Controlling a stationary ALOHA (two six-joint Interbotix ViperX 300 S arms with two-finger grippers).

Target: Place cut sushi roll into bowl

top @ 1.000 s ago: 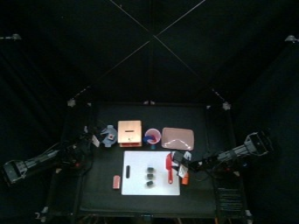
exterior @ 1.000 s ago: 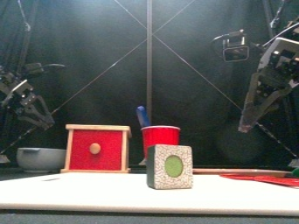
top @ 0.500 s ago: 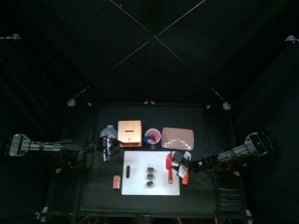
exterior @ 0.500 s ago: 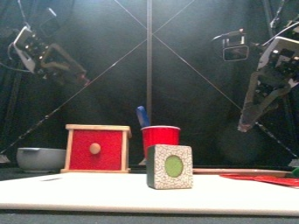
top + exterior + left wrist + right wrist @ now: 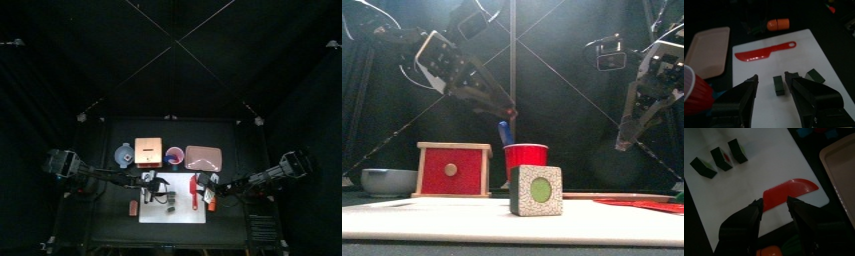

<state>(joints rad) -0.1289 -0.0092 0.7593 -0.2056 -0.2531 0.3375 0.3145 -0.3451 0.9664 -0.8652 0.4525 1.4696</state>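
Sushi pieces (image 5: 778,84) lie beneath left tool's (image 5: 773,84) spread jaws

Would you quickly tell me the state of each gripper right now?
Left gripper: open, holding nothing, above the cut sushi roll.
Right gripper: open, holding nothing, over the red knife.

Three cut sushi roll pieces (image 5: 722,157) on one white cutting board (image 5: 751,183), one red knife (image 5: 764,51), one blue-grey bowl (image 5: 388,181), one red cup (image 5: 527,158), one orange box (image 5: 150,151), two grippers
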